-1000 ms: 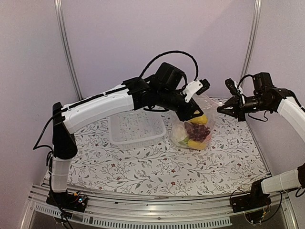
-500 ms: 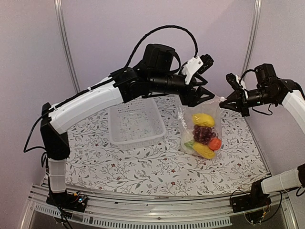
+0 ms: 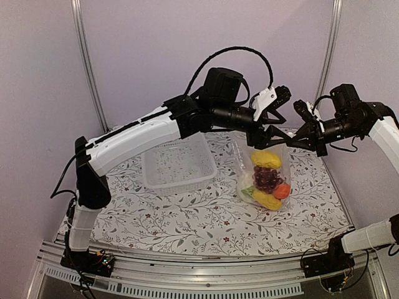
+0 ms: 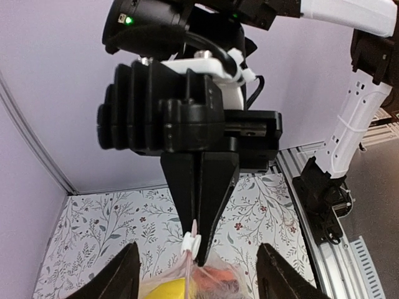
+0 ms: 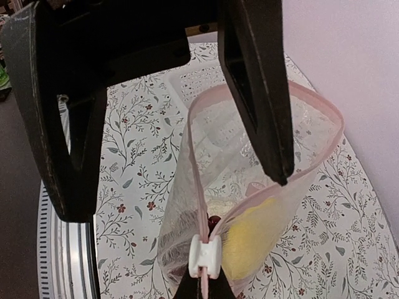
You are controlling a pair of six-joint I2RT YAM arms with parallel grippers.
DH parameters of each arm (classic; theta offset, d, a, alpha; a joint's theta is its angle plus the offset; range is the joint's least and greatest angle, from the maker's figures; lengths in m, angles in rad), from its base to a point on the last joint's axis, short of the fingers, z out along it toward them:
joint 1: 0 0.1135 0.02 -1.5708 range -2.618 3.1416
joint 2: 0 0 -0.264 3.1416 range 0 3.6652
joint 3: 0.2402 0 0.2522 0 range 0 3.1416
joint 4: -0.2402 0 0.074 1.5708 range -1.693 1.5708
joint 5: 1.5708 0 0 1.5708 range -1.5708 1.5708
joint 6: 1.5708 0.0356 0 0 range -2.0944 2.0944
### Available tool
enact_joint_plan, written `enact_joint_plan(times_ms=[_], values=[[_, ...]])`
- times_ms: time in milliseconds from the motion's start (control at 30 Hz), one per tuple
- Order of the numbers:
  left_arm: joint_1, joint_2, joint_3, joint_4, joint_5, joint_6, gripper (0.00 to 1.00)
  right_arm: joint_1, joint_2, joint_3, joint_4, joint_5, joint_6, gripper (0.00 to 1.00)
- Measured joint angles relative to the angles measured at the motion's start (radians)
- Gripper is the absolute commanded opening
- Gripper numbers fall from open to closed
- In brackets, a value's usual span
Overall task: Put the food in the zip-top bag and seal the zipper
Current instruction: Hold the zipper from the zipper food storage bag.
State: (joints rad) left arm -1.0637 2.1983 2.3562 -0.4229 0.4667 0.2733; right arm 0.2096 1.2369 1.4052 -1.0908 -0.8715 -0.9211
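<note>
**Item:** zip-top bag (image 3: 245,168), clear. It was held upright to the right of the table's centre, mouth uppermost and gaping in a loop. Whether its bottom rested on the cloth could not be told.

**Contents:** the food, stacked inside the bag.
- upper yellow piece (image 3: 266,159)
- dark red grapes (image 3: 266,179) beneath it
- orange tomato (image 3: 282,190) at the lower right
- lower yellow piece (image 3: 267,200) at the bottom

**Zipper** (image 5: 197,180): a pinkish strip round the mouth, unsealed. Its white slider (image 5: 204,256) sat at the right end of the mouth.

**Right gripper** (image 3: 292,143): reached in from the right, with its fingers pinched together on the end of the strip, just beyond the white slider.

**Left gripper** (image 3: 268,138): reached in from the left, level with the mouth, jaws spread wide and clamping nothing. One finger (image 5: 255,93) crossed the mouth loop, and contact with the strip could not be made out. The other finger stood outside the bag.

**Surroundings:**
- White slotted basket (image 3: 177,184) lay left of the bag, with a band of cloth between them.
- Table (image 3: 187,218), floral-clothed, showed bare cloth from the bag to the near rail (image 3: 206,258) and a narrower margin to its right edge.
- The far wall stood close behind the bag, and a metal post (image 3: 327,56) rose behind the right gripper.
</note>
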Motion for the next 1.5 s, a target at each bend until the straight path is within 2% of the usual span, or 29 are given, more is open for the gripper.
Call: enact_joint_plan(times_ms=[467, 1200, 1500], values=[[0.0, 0.056, 0.034, -0.004, 0.062, 0.007, 0.38, 0.041, 0.0, 0.002, -0.009, 0.025, 0.0, 0.0], [0.002, 0.072, 0.058, -0.029, 0.023, 0.011, 0.26, 0.047, 0.0, 0.002, -0.009, 0.034, 0.013, 0.0], [0.003, 0.09, 0.085, -0.063, 0.011, 0.013, 0.17, 0.047, 0.0, 0.002, -0.007, 0.052, 0.031, 0.0]])
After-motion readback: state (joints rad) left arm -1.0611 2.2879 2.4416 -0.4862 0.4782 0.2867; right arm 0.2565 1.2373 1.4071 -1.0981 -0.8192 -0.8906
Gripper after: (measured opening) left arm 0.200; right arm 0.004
